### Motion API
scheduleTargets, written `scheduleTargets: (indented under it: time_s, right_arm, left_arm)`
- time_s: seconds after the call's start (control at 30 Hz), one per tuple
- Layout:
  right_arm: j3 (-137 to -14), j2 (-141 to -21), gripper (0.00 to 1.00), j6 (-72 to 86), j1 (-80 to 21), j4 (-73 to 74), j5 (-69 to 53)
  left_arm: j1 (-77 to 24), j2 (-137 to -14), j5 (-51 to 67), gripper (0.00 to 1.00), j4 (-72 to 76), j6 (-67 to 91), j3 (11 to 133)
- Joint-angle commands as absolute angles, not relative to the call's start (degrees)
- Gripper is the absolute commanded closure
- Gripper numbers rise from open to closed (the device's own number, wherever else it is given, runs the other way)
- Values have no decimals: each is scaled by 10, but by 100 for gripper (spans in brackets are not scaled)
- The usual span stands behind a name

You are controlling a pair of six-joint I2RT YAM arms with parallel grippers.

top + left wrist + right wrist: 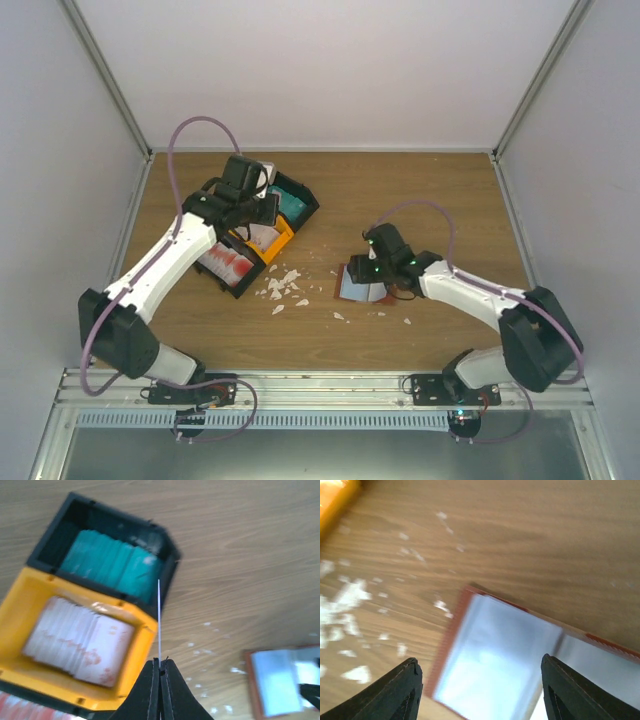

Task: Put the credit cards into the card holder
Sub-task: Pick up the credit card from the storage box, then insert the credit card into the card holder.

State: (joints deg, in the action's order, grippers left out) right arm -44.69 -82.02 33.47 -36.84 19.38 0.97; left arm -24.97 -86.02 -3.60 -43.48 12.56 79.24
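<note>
Left gripper (160,667): jaws pressed together, pinching one card (159,620) by its near edge. In the left wrist view the card stands edge-on, running straight out ahead of the fingertips, so I cannot read its face or colour. I judge this grip deliberate: holding one short edge leaves the far edge free for the right gripper to take.

Tray (50,530): below the left gripper and to its left. The black bin ahead holds teal cards (112,565); the orange bin nearer the jaws holds white-and-red cards (80,640). Both stacks lean in rows, which I take to be for single-card picking.

Card holder (495,650): lies open and flat on the table (420,190), clear sleeves facing up, directly under the right gripper (482,680) and off to the right of the left gripper. Scraps (350,597) of white material lie scattered between holder and tray.

Right gripper: fingers spread wide, one just off the open holder's left edge and the other over its middle, gripping nothing. I cannot tell whether either finger touches it. I judge it is on its way to meet the left gripper and take the card.

Step in hand, as I read it: bring the pinched card to the right gripper and hand it over.
</note>
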Motion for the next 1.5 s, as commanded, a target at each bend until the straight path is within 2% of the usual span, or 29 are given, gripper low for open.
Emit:
scheduleTargets:
  time_s: [0.0,0.1,0.33,0.5,0.7,0.83,1.03,1.13,1.23,1.33,1.4,1.47]
  right_arm:
    - [-431,-768,33,314,-351,119,-103]
    - [-424,-737,33,316,-345,86,-144]
    - [-368,-610,14,363,-325,-52,-282]
    - [-366,-570,11,426,-315,-107,-331]
    - [-376,-580,24,486,-315,-181,-402]
    - [-366,-579,45,516,-315,-245,-429]
    - [-371,-593,60,537,-315,-266,-427]
    - [-383,-618,72,541,-315,-262,-437]
    - [-384,-638,89,551,-315,-277,-451]
    - [-378,-642,98,556,-314,-285,-455]
    - [-375,-639,99,551,-314,-276,-455]
    - [-370,-635,99,537,-311,-233,-444]
  left_arm:
    - [-254,-798,110,100,-321,183,728]
    - [-254,-766,180,100,-247,237,679]
    - [-254,-718,326,100,-136,331,629]
    - [-254,-712,464,100,-78,398,622]
    - [-255,-701,547,100,12,474,598]
    - [-255,-699,559,100,14,477,590]
    - [-255,-691,571,100,25,484,563]
    - [-255,-686,577,100,27,484,556]
    - [-255,-681,576,100,16,476,549]
    - [-256,-676,576,99,20,477,533]
    - [-256,-673,566,93,11,471,525]
    - [-256,-669,538,73,-24,451,523]
